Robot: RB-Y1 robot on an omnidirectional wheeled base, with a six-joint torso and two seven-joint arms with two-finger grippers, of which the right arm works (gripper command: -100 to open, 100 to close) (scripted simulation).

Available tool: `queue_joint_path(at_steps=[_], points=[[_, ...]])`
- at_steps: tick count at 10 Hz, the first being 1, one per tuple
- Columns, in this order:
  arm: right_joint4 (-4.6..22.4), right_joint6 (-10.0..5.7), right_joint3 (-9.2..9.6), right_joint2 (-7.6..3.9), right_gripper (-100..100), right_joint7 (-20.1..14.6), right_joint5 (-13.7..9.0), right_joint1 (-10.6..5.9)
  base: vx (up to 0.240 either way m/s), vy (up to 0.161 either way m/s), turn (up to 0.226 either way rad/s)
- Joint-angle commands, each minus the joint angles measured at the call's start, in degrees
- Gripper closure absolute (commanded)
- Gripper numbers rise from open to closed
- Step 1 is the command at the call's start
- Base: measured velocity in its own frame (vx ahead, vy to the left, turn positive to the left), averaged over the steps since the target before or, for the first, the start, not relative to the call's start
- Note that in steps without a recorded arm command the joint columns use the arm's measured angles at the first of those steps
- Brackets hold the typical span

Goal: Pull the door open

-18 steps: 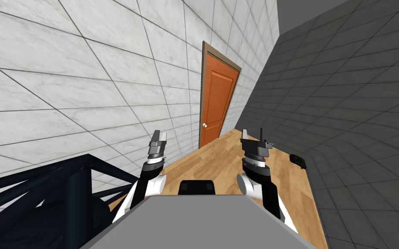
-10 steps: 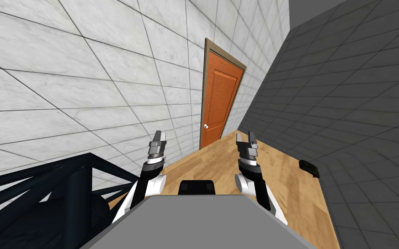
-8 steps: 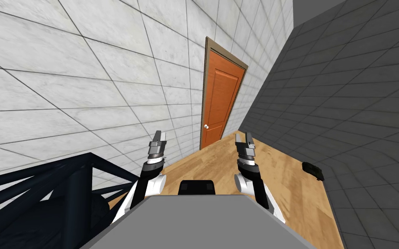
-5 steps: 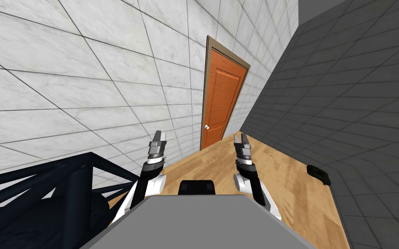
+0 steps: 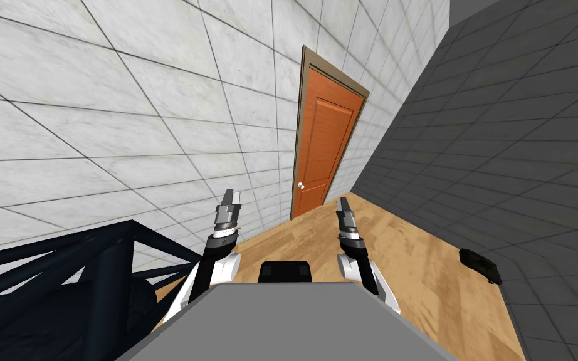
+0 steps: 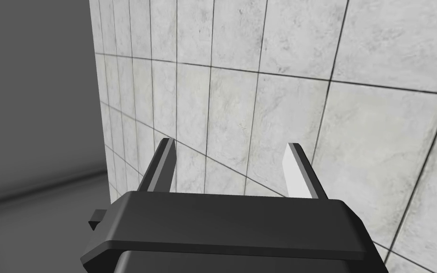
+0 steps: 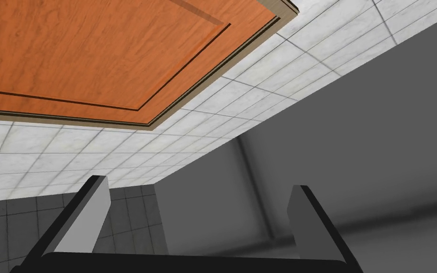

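An orange panelled door (image 5: pixel 323 147) in a brown frame stands shut in the white tiled wall ahead, at the corner with the dark wall. A small white round knob (image 5: pixel 301 185) sits on its left edge. The door's upper panel (image 7: pixel 94 52) is seen in the right wrist view. My right gripper (image 5: pixel 343 207) is raised in front of me, short of the door and a little to its right, open and empty (image 7: pixel 198 208). My left gripper (image 5: pixel 231 199) is raised near the white tiled wall, also open and empty (image 6: pixel 232 163).
A dark metal frame (image 5: pixel 62 276) stands close at my left. A small black object (image 5: pixel 481 264) lies on the wooden floor (image 5: pixel 419 263) at the foot of the dark tiled wall (image 5: pixel 520 156) on the right.
I have turned and moved so the door appears a little nearer and further right. My right hand has rotated at the wrist and now shows edge-on. The left arm has kept its pose.
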Motion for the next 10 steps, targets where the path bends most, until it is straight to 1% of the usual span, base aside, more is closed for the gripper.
queue_joint_path(at_steps=[1, 10], points=[[2.76, -0.89, -0.27, -0.50, -100, 2.20, 0.71, -0.66, 0.065, -0.035, 0.080], [17.31, -5.03, -0.77, -2.48, -100, 14.75, 5.35, -3.46, 0.075, -0.041, 0.075]])
